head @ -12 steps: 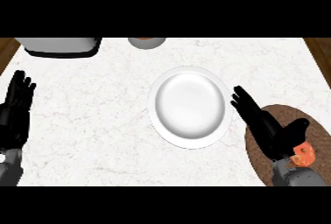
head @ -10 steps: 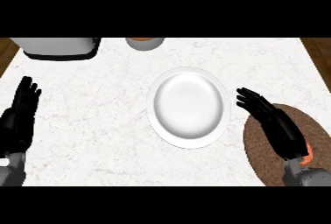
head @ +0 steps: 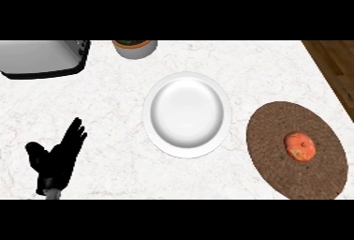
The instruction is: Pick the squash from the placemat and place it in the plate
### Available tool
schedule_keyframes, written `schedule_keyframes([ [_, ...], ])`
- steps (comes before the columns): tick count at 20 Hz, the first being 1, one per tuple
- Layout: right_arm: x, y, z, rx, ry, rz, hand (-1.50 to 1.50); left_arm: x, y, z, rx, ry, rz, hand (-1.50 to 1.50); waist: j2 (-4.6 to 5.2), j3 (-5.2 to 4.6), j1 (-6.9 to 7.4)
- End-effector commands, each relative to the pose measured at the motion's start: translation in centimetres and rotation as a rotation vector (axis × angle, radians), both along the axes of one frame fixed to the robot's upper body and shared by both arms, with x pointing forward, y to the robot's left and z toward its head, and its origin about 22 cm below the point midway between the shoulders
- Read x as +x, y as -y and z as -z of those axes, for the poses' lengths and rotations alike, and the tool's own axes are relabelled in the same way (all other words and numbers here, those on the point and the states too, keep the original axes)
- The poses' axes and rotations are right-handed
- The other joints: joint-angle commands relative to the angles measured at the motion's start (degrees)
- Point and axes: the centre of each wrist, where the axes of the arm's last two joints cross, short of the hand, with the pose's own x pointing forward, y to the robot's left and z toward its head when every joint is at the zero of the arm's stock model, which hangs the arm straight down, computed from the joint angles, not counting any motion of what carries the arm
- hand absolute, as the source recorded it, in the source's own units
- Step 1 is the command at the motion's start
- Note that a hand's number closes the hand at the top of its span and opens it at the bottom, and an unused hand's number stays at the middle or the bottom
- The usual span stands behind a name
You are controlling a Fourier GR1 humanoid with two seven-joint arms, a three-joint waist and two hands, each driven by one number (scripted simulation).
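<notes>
One hand only is seen, and places are given from it. The counter (head: 104, 108), white and veined, is spread under and around the hand and takes up nearly the whole view; a strip of wooden floor (head: 335, 65) is seen far off past the counter's far right edge. The placemat (head: 276, 140), round, brown and woven, is laid well to the right of the hand, and its lower rim is cut off at the bottom of the view. The plate (head: 185, 136), white and bare, is set between the hand and the placemat, close to the mat but apart from it. A grey appliance (head: 41, 56), perhaps a toaster, is placed well ahead of the hand, with its top cut off. A small pot (head: 136, 48) is seen ahead and to the right, also cut off, so its contents can only partly be made out. The left hand (head: 55, 157) is held open near the lower left, fingers straight and up, at rest, with nothing gripped. The squash (head: 301, 145), small and orange, is lying on the placemat, at about its middle, untouched.

The picking step is judged not yet begun. A reach to the squash by the right hand is called for next, fingers spread above it. The right hand is not shown at all.
</notes>
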Motion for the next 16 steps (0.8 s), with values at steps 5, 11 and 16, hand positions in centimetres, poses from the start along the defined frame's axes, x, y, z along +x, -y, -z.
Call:
schedule_keyframes([
  [5,-10.1,5.6,4.8,-0.063,0.171,0.206,-1.50,1.7,2.3,1.1,-0.056,-0.084,0.112,0.00,-0.23,0.10,4.01],
  [11,-12.0,6.0,2.2,-0.191,-0.145,0.067,-1.50,0.7,4.4,0.2,-0.061,-0.066,0.126,0.00,-0.19,-0.02,4.90],
  [16,-10.5,5.3,-2.0,-0.275,-0.431,-0.027,-1.50,-0.2,4.8,1.2,-0.057,-0.057,0.112,0.00,-0.09,-0.13,5.56],
])
